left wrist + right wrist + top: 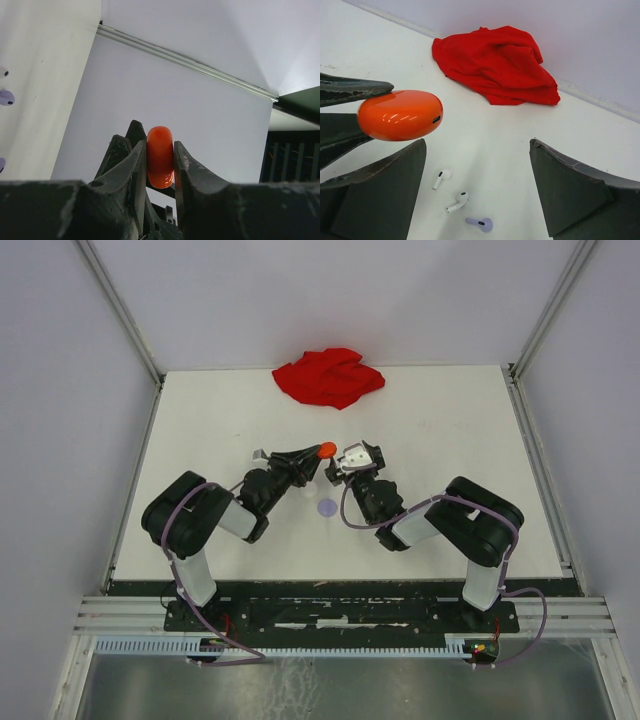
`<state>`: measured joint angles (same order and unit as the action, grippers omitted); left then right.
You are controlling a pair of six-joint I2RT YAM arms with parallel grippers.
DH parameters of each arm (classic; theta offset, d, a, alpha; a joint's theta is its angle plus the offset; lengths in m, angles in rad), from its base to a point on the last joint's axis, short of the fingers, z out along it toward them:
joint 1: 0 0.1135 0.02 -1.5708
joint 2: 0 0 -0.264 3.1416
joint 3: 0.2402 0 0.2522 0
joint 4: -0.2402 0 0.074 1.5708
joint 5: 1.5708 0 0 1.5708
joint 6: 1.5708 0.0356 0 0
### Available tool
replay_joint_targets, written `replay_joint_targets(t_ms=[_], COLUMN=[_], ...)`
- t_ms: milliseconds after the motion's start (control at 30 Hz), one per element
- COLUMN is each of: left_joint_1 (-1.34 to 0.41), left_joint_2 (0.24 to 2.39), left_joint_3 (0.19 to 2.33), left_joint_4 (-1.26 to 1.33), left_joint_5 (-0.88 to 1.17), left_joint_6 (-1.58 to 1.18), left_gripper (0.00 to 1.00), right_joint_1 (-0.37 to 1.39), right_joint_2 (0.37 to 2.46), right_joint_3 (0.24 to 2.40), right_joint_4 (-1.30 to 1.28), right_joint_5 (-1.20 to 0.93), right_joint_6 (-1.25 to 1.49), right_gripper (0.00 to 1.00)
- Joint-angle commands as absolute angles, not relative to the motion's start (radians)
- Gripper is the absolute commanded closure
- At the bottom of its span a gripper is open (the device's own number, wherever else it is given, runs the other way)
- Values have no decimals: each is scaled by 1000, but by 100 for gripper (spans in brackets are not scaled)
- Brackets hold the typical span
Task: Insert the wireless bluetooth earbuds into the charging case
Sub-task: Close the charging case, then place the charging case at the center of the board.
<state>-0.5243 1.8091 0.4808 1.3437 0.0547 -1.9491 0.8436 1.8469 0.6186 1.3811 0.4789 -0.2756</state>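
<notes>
Slippage is your first risk: in the top view the left gripper (320, 452) holds the orange charging case (327, 449) clear of the table (200, 420), out at the very ends of its fingers, and a smooth rounded shell held that far out could squirt free if you bump or twist it. The right gripper (356, 459) sits just right of the case, close enough that a careless swing could knock the two together; you cannot tell from up here whether its jaws are apart. A lavender disc (328, 507) lies on the table just on the near side of both tools, and a red cloth (328, 377) is bunched at the far edge. From the left wrist you see the jaws clamped on the case, which sits edge-on between them, so the hold looks thin and a side load could roll it out. A few earbuds (6, 97) show only at the left margin, well off the grip line. From the right wrist, the right gripper's fingers (375, 195) stand wide apart with nothing between them, and the case hangs at upper left, beyond the left fingertip. Two white earbuds and one lavender lie loose on the table under that gap, touching nothing. The case looks closed to me, so picking up a bud before the lid is open would leave you nowhere to put it. Buds this small could also skid or flip under such broad fingers.
</notes>
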Motion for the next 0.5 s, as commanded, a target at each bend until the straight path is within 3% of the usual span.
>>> replay_joint_targets(t_ms=[0, 300, 367, 467], left_joint_1=[-525, -456, -408, -353], left_joint_2=[1808, 1863, 1888, 1939], left_joint_3=[466, 491, 520, 544], left_joint_4=[1431, 1466, 1451, 1467], left_joint_5=[56, 153, 224, 281], left_joint_6=[-1967, -1888, -1829, -1752], left_gripper=[97, 97, 97, 97], right_joint_1=[841, 841, 841, 822], right_joint_2=[1795, 1681, 1601, 1460], right_joint_3=[621, 558, 575, 715], right_joint_4=[1441, 1372, 1187, 627], right_joint_5=[516, 591, 654, 646], right_joint_6=[-288, -232, -151, 8], right_gripper=[7, 3, 1, 1])
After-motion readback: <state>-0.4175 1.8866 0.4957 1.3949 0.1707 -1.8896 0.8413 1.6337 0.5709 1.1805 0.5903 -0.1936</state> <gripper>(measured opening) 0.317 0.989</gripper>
